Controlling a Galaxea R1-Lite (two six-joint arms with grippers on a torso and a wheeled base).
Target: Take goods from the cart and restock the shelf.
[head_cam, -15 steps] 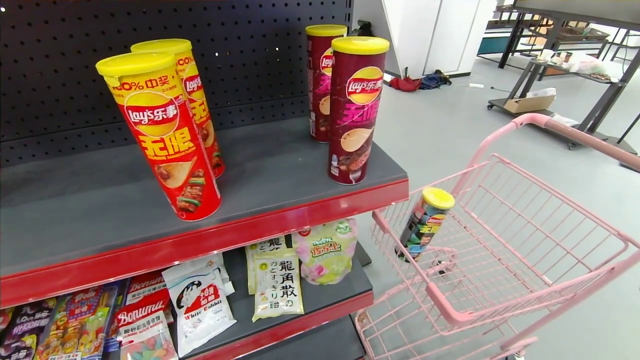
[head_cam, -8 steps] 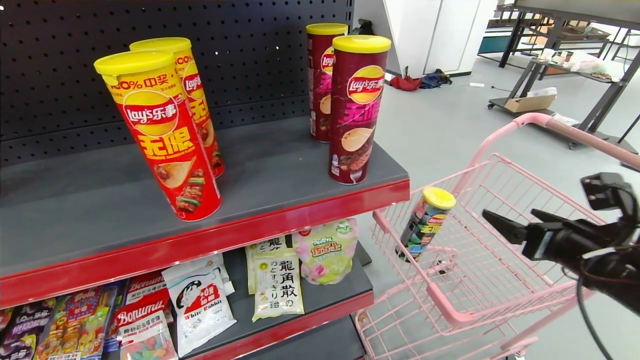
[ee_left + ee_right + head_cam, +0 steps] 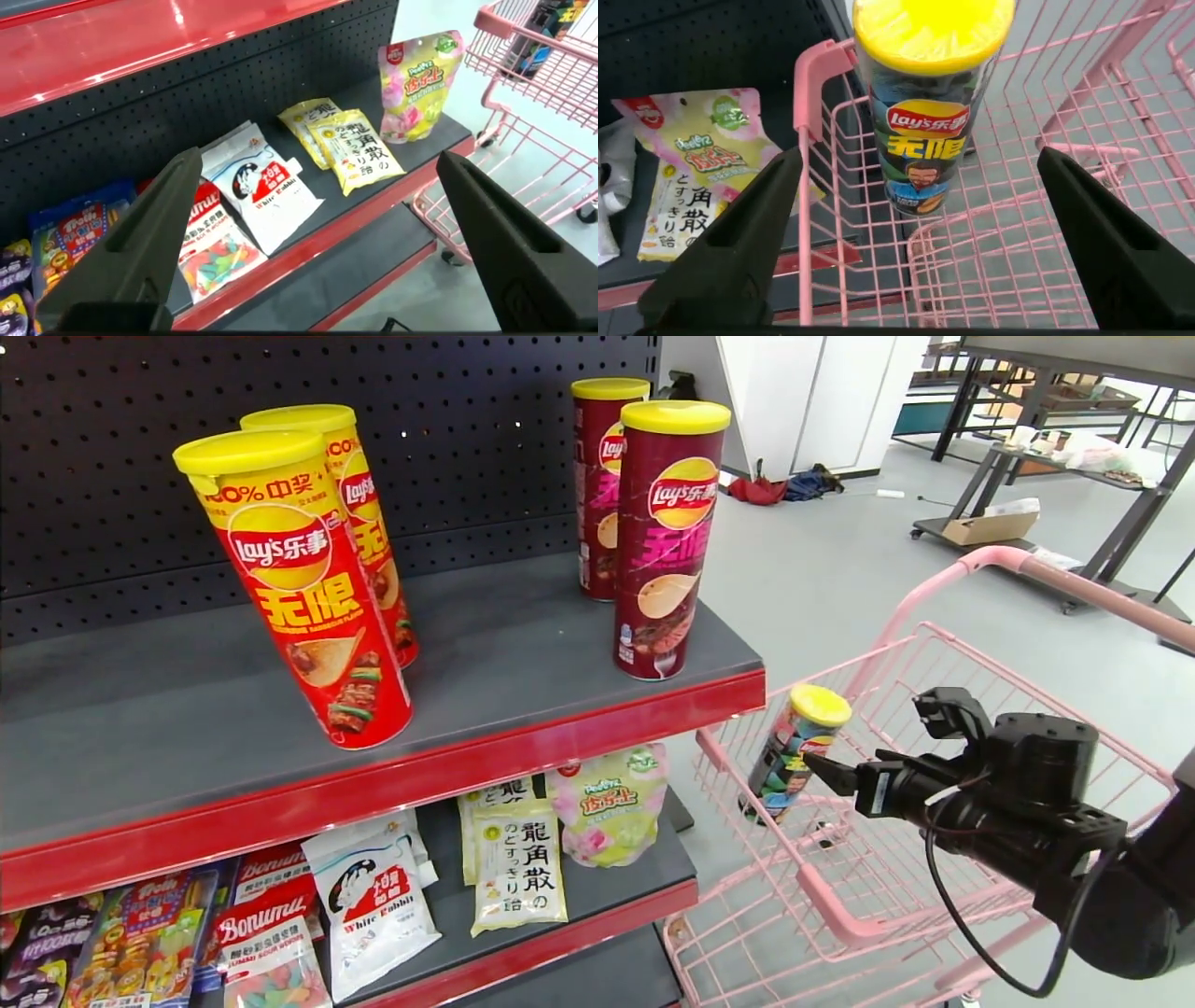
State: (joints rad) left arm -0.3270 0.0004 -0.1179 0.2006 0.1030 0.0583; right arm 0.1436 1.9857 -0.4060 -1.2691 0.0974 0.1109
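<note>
"Leaning in the shelf-side corner of the pink wire cart (image 3: 834, 902), the dark, yellow-lidded chip canister (image 3: 792, 753) could topple if nudged."

"Yes. The right jaws stand apart just beside it and might snag the wires. The left jaws, also apart, hang near the dark lower shelf (image 3: 439, 140)."

Big round logos with bold yellow or pink characters stand on the red cans (image 3: 299, 588) and dark red cans (image 3: 667, 541) on the top shelf (image 3: 523, 644), a like logo on the dark can (image 3: 924, 140) in the cart (image 3: 1004, 558), and printed names on the sweet bags (image 3: 369, 905) and packets (image 3: 518, 868) below.
</note>
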